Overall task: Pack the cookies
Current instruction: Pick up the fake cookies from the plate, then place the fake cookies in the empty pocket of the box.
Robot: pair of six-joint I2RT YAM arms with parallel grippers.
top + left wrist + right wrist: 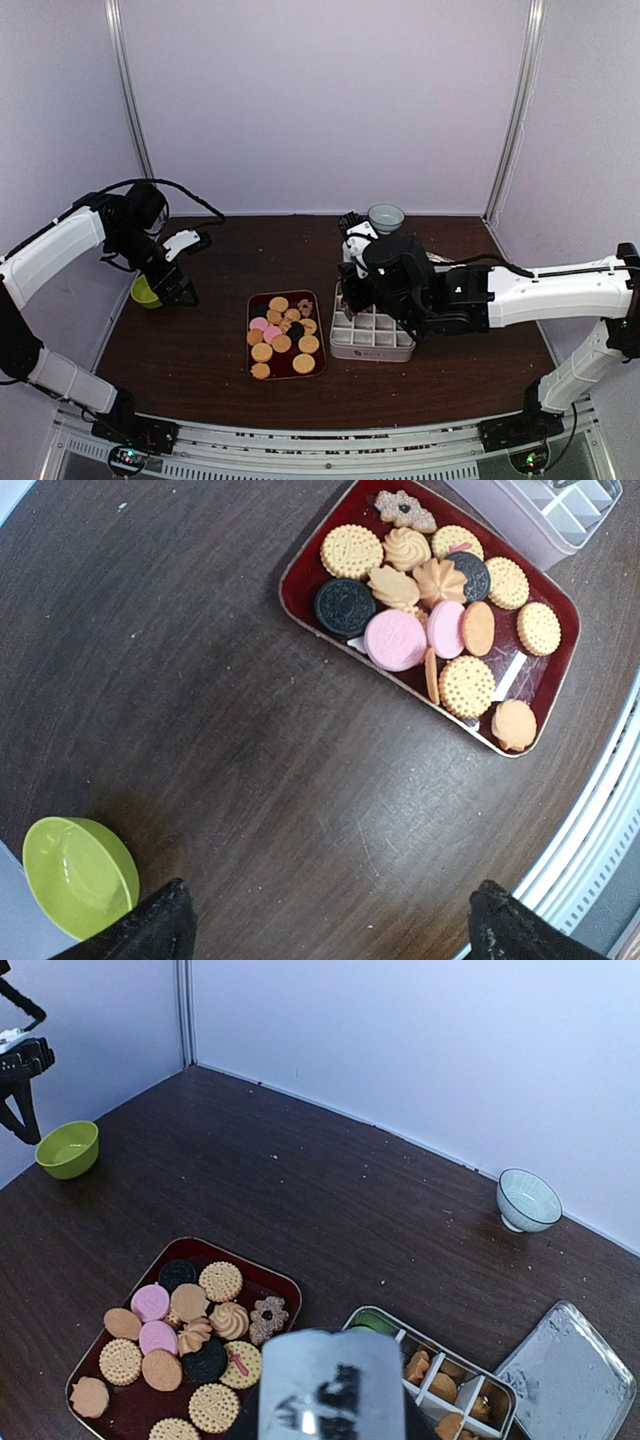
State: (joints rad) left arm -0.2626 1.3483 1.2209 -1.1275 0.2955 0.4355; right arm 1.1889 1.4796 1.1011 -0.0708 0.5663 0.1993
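The cookies (282, 335) lie heaped in a dark red tray (250, 300): round golden ones, pink, dark brown and flower shapes. They also show in the left wrist view (430, 610) and the right wrist view (185, 1335). A white compartment box (370, 340) stands right of the tray and holds several orange pieces (440, 1375). My right gripper (355, 292) hovers over the box's far left corner. A shiny metal tong blade (335, 1385) hides its fingers. My left gripper (325, 920) is open and empty over bare table, far left of the tray.
A green bowl (145, 292) sits by the left wall, right beside my left gripper (178, 288). A pale bowl (386, 216) stands at the back. A metal lid (570, 1380) lies right of the box. White walls enclose the dark wooden table.
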